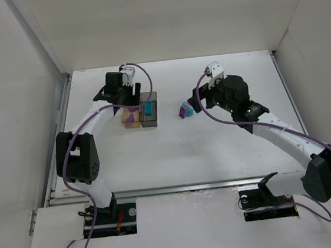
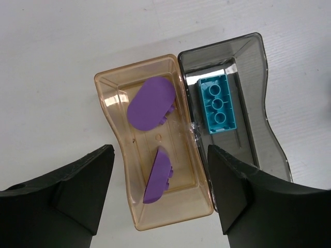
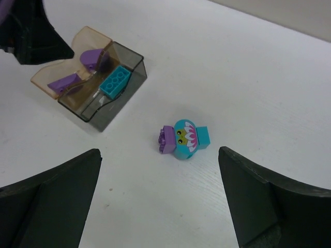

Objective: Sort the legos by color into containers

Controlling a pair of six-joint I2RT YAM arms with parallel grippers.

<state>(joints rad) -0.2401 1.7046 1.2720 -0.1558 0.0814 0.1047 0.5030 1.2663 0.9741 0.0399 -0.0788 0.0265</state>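
Note:
The two joined containers sit at the back left: the amber one (image 2: 116,93) holds two purple legos, one flat (image 2: 151,103) and one tilted on edge (image 2: 158,176). The smoky grey one (image 2: 253,67) holds a teal brick (image 2: 217,104). My left gripper (image 2: 160,165) hangs open above the amber container, gripping nothing. On the table lie a purple brick (image 3: 166,139), a rounded teal piece with a printed face (image 3: 183,138) and a small teal brick (image 3: 203,137), all touching. My right gripper (image 3: 159,155) stands open well above them.
White walls enclose the table (image 1: 216,154) on the left, back and right. The containers (image 1: 140,116) lie about a hand's width left of the loose lego cluster (image 1: 186,110). The left gripper's dark body (image 3: 31,31) shows beside the containers.

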